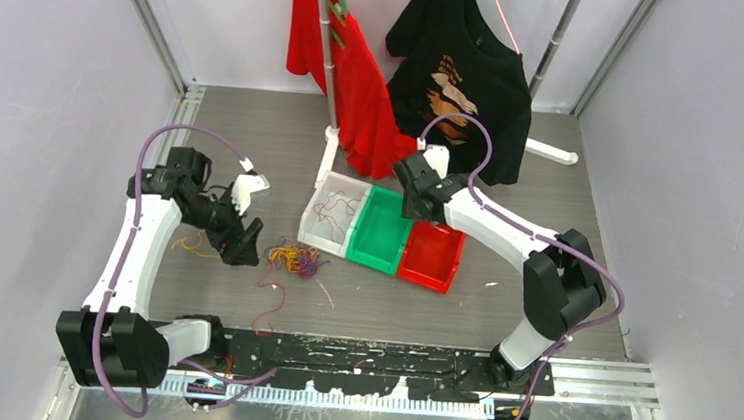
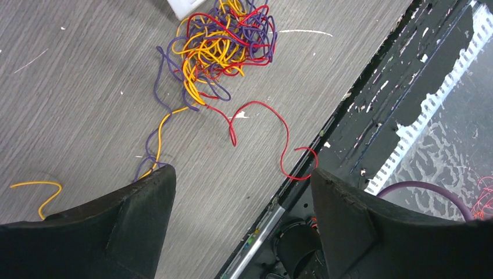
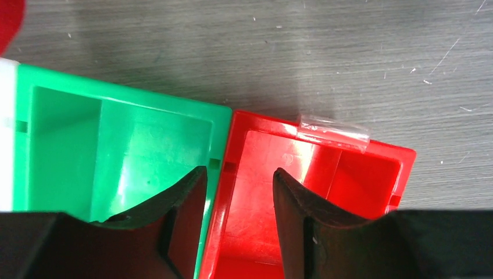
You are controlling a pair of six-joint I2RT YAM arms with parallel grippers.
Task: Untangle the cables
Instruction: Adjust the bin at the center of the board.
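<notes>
The right gripper point(image 3: 239, 171) hangs over two open plastic bins on a grey wood-grain table point(image 3: 290, 52) marked with fine scratches and pale specks. Its two dark fingers point(image 3: 180, 200) rise from the bottom edge, and the jaws stand partly apart. The gap between them lies over the seam where the green bin point(image 3: 122, 92) on the left touches the red bin point(image 3: 372, 177) on the right. A strip of clear tape point(image 3: 334, 129) sits on the red bin's far rim. A sliver of a white bin point(image 3: 4, 133) touches the green bin's left side. A blurred red patch point(image 3: 9, 17) fills the top left corner.
</notes>
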